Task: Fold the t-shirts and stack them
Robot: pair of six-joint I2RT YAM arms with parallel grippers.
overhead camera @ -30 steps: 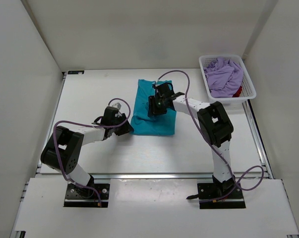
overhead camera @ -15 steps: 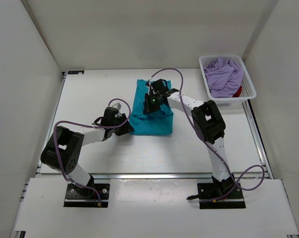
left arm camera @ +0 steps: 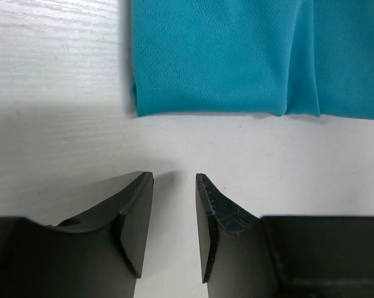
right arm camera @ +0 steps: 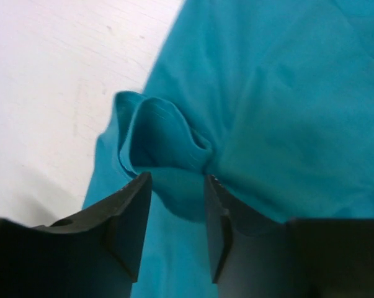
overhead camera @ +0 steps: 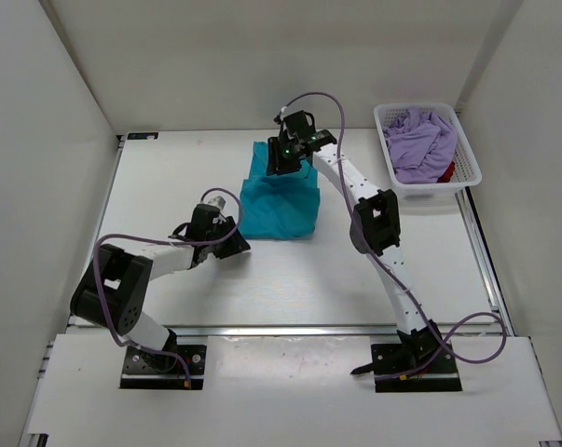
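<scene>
A teal t-shirt (overhead camera: 279, 207) lies folded in the middle of the table, also filling the right wrist view (right arm camera: 286, 93). Over its far edge stands my right gripper (overhead camera: 282, 163), its jaws open (right arm camera: 177, 180) with a raised bunch of teal cloth loosely between them. My left gripper (overhead camera: 236, 244) rests low on the table just short of the shirt's near left corner (left arm camera: 236, 56); it is open (left arm camera: 174, 177) with only bare table between the fingers. A lavender t-shirt (overhead camera: 418, 142) and a bit of a red t-shirt (overhead camera: 445, 173) lie in the basket.
The white mesh basket (overhead camera: 470, 154) stands at the back right corner of the table. White walls close in the table on the left, back and right. Purple cables loop over both arms.
My right gripper has moved from the shirt's middle to its far edge, and the teal shirt now looks shorter, its near edge farther from me. The left gripper has barely shifted.
</scene>
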